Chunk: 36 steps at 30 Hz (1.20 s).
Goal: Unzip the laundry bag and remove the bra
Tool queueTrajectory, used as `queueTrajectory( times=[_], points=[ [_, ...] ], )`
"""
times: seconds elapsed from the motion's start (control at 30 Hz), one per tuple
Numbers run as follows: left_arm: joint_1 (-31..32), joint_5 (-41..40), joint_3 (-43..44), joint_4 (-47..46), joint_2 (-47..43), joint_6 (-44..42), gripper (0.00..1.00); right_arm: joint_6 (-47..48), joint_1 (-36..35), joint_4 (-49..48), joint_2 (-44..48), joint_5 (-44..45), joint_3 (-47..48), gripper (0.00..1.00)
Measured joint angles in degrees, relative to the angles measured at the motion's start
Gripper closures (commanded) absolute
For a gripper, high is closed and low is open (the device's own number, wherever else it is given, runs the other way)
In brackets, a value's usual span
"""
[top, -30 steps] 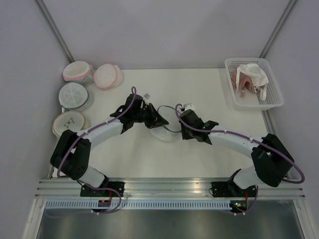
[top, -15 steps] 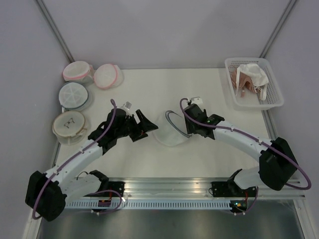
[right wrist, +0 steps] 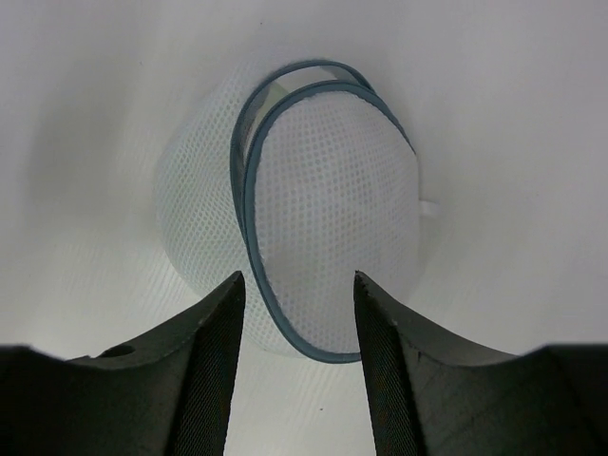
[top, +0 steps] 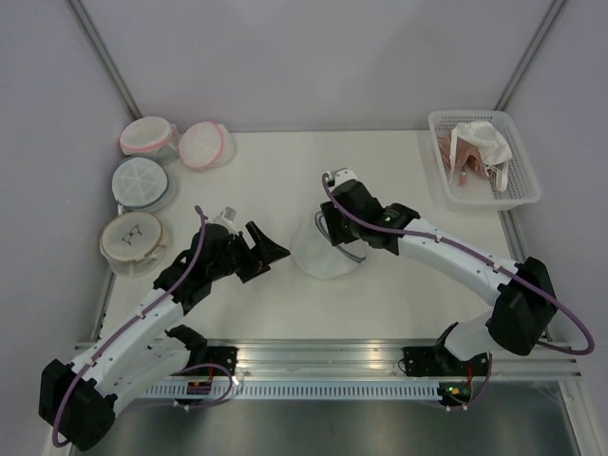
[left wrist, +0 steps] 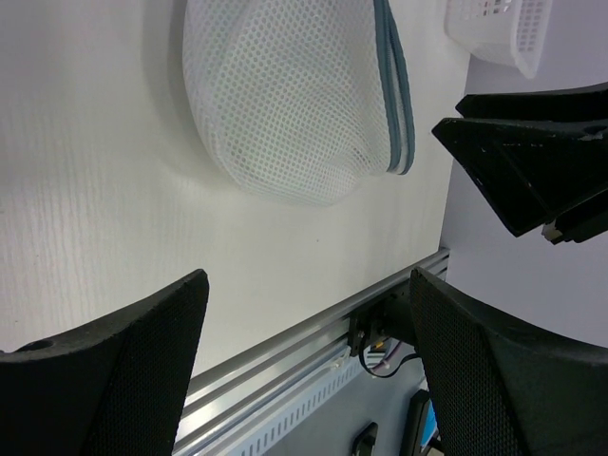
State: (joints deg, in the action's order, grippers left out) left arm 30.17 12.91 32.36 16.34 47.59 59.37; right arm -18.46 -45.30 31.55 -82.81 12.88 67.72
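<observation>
The laundry bag (top: 321, 251), a white mesh dome with a grey-blue zip rim, lies on the table between the two arms. In the right wrist view the laundry bag (right wrist: 318, 214) sits just beyond my right gripper (right wrist: 298, 277), whose jaws stand apart with nothing between them. From above, the right gripper (top: 332, 233) hovers over the bag's far edge. My left gripper (top: 271, 245) is to the left of the bag, wide open and empty. In the left wrist view the laundry bag (left wrist: 294, 95) lies well ahead of the left gripper (left wrist: 309, 275). The bra is hidden.
Several round wash bags lie along the left edge: two pink-rimmed ones (top: 147, 136) (top: 204, 144), a light-blue one (top: 141, 180) and a beige one (top: 131, 236). A white basket (top: 489, 202) holding white and pinkish garments (top: 480, 142) stands at the back right. The aluminium rail (top: 323, 353) runs along the near edge.
Both grippers have opened and let go of the bag. The left arm has drawn back to the near left. The right gripper has swung to the bag's far side.
</observation>
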Motion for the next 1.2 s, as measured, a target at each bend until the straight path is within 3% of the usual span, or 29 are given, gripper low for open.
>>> queueTrajectory(
  times=[0.2, 0.27, 0.3, 0.4, 0.7, 0.87, 1.0, 1.1, 1.2],
  points=[
    [0.00, -0.39, -0.76, 0.85, -0.87, 0.33, 0.10, 0.28, -1.62, 0.61, -3.93, -1.05, 1.77, 0.51],
    [0.00, -0.39, -0.85, 0.98, -1.03, 0.42, 0.10, 0.52, -2.03, 0.68, -4.81, -1.20, 1.88, 0.66],
    [0.00, -0.39, -0.87, 1.09, -1.09, 0.42, 0.10, 0.48, -2.25, 0.81, -5.27, -1.20, 1.88, 0.81],
    [0.00, -0.39, -0.87, 1.16, -1.22, 0.57, 0.11, 0.31, -2.49, 1.62, -5.95, -0.13, 1.92, 0.98],
    [0.00, -0.39, -0.90, 1.18, -1.33, 0.81, 0.11, -3.91, -2.58, 5.88, -4.11, 13.62, 3.04, 0.99],
    [0.00, -0.37, -0.90, 1.18, -1.14, 0.79, 0.12, -15.69, -1.11, 16.26, -1.11, 31.52, 4.66, 0.99],
    [0.00, -0.37, -0.87, 1.20, -1.07, 0.79, 0.12, -25.77, 3.72, 24.24, 3.13, 42.34, 3.85, 0.03],
    [0.00, -0.33, -0.70, 1.20, -0.50, 0.76, 0.12, -23.98, 5.75, 23.10, 11.13, 43.89, 1.31, 0.02],
    [0.00, -0.31, -0.20, 1.25, 0.96, 0.76, 0.12, -18.49, 5.66, 16.76, 16.39, 37.46, 0.17, 0.02]
  ],
)
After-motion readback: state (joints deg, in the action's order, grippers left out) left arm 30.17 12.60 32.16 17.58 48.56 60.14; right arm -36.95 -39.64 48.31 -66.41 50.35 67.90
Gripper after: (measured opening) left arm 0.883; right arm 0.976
